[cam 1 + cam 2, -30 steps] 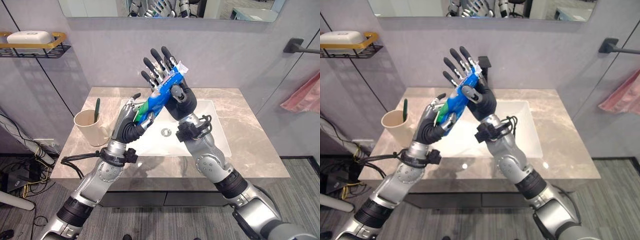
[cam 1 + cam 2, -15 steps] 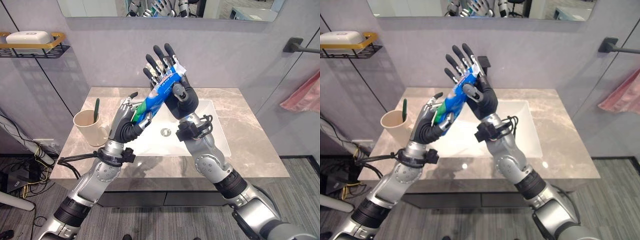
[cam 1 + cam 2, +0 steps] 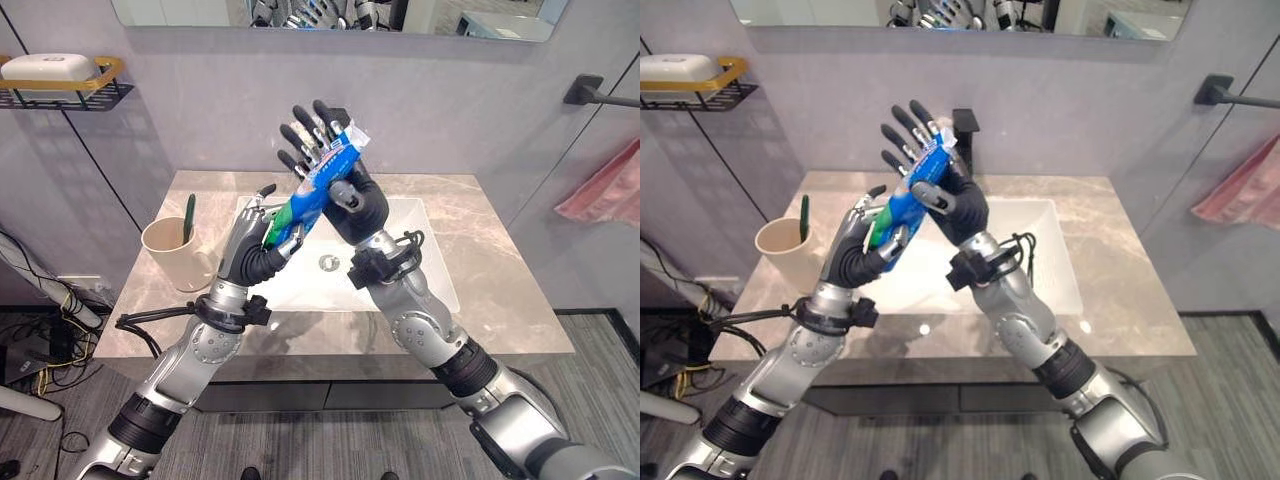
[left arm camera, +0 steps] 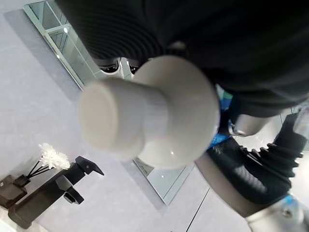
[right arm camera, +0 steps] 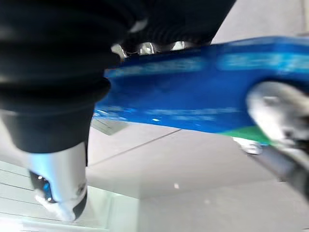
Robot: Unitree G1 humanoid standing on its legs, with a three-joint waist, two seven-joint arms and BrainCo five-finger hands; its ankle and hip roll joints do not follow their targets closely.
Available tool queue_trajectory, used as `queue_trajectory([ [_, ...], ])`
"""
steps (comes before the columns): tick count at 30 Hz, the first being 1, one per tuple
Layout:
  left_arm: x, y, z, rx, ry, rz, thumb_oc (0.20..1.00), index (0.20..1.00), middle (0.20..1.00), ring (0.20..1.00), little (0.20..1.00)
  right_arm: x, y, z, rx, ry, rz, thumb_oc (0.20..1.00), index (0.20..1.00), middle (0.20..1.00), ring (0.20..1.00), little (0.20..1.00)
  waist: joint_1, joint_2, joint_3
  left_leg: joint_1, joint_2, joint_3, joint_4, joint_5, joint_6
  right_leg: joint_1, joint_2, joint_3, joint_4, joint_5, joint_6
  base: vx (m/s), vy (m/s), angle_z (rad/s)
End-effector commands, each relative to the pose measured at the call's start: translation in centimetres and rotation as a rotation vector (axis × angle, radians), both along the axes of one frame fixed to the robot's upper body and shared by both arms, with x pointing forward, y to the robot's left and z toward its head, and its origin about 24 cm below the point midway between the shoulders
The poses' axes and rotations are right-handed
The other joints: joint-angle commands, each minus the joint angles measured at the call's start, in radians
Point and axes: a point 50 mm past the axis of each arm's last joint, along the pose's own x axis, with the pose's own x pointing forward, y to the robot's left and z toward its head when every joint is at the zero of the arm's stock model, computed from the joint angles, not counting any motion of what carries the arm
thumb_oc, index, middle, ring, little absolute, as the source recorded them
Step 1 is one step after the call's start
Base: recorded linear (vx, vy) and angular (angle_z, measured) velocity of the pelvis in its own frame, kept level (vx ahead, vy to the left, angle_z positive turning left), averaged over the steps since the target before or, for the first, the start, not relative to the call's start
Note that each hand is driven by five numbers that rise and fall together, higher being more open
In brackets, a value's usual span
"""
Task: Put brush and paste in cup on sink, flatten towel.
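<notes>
Both hands are shifting a little toward the robot's left compared with a second ago, the tube travelling with them above the basin. The left hand (image 3: 258, 238) is curling its fingers (image 3: 291, 243) round the green, capped end of the toothpaste tube (image 3: 318, 180), palm turned up toward the mirror, forearm rising from the lower left. The right hand (image 3: 345, 185) is standing upright with its fingers (image 3: 305, 135) spread and pointing up at the wall, while its thumb (image 3: 345, 191) is standing open beside the blue body of the tube, so the tube is not yet being pinched there. The right forearm is climbing steeply from the lower right, wrist bent back.

The tube is lying on a slant, its long axis running from the cap low on the robot's left up to the flat crimped white end high on the right, just beside the raised fingertips. It is hanging in the air over the white sink (image 3: 430, 275), touching nothing but the two hands. Light print is running along the blue body, too small to read. In the left wrist view the white cap (image 4: 145, 118) is pointing toward the camera.

The beige cup (image 3: 172, 254) is standing on the marble bench (image 3: 500, 300) to the left of the sink, well apart from the hands, with a green toothbrush (image 3: 189, 218) standing upright in it. A pink towel (image 3: 600, 190) is hanging at the right edge.
</notes>
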Motion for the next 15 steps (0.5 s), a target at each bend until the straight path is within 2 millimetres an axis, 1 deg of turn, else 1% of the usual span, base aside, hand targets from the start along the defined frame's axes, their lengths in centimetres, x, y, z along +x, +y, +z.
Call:
queue_trajectory([
  [1, 0.6, -0.9, 3.3, -0.012, -0.136, -0.059, 0.2, 0.2, 0.2, 0.2, 0.2, -1.2, 1.1, 4.9, 0.038, -0.216, 0.049, 1.0, 1.0, 1.0, 1.0, 1.0, 0.005, -0.058, 0.003, 0.011, -0.084, 0.015, 0.004, -0.049, 0.077, 0.079, -0.068, 0.029, 0.007, 0.006, 0.062, 0.0, 0.0, 0.0],
  [5, 0.7, -0.8, 2.9, -0.009, -0.12, -0.052, 0.2, 0.2, 0.2, 0.2, 0.2, -1.1, 1.2, 4.9, 0.028, -0.212, 0.043, 1.0, 1.0, 1.0, 1.0, 1.0, 0.006, -0.061, 0.005, 0.014, -0.083, 0.017, 0.004, -0.05, 0.077, 0.079, -0.065, 0.031, 0.008, 0.004, 0.061, 0.01, 0.0, -0.02],
  [6, 0.7, -0.7, 2.9, -0.006, -0.119, -0.048, 0.2, 0.2, 0.2, 0.2, 0.2, -1.1, 1.2, 4.9, 0.032, -0.21, 0.04, 0.57, 0.57, 0.57, 0.57, 0.57, 0.007, -0.061, 0.006, 0.016, -0.083, 0.018, 0.004, -0.051, 0.077, 0.08, -0.065, 0.03, 0.008, 0.003, 0.061, 0.0, 0.0, 0.0],
  [7, 0.7, -0.7, 2.9, -0.005, -0.119, -0.047, 0.2, 0.2, 0.2, 0.2, 0.2, -1.1, 1.2, 4.9, 0.036, -0.207, 0.039, 0.485, 0.485, 0.485, 0.485, 0.485, 0.007, -0.061, 0.007, 0.016, -0.083, 0.018, 0.004, -0.051, 0.078, 0.08, -0.065, 0.029, 0.008, 0.003, 0.061, 0.0, 0.0, 0.0],
  [8, 0.7, -0.7, 2.8, -0.003, -0.115, -0.046, 0.2, 0.2, 0.2, 0.2, 0.2, -1.0, 1.2, 4.9, 0.04, -0.202, 0.037, 0.231, 0.231, 0.231, 0.231, 0.231, 0.007, -0.061, 0.007, 0.018, -0.083, 0.019, 0.004, -0.053, 0.078, 0.082, -0.065, 0.03, 0.008, 0.003, 0.061, 0.0, 0.0, 0.0],
  [9, 0.7, -0.7, 2.7, -0.003, -0.112, -0.045, 0.2, 0.2, 0.2, 0.2, 0.2, -1.0, 1.3, 4.8, 0.045, -0.195, 0.038, 0.2, 0.2, 0.2, 0.2, 0.2, 0.007, -0.061, 0.007, 0.02, -0.084, 0.02, 0.004, -0.053, 0.078, 0.083, -0.065, 0.03, 0.008, 0.003, 0.061, 0.0, 0.0, 0.0],
  [15, 0.8, -0.7, 2.2, -0.002, -0.094, -0.038, 0.2, 0.2, 0.2, 0.2, 0.2, -0.9, 1.3, 4.6, 0.068, -0.176, 0.029, 0.2, 0.2, 0.2, 0.2, 0.2, 0.006, -0.06, 0.007, 0.024, -0.085, 0.021, 0.004, -0.056, 0.079, 0.086, -0.067, 0.03, 0.009, 0.004, 0.062, 0.0, 0.0, 0.0],
])
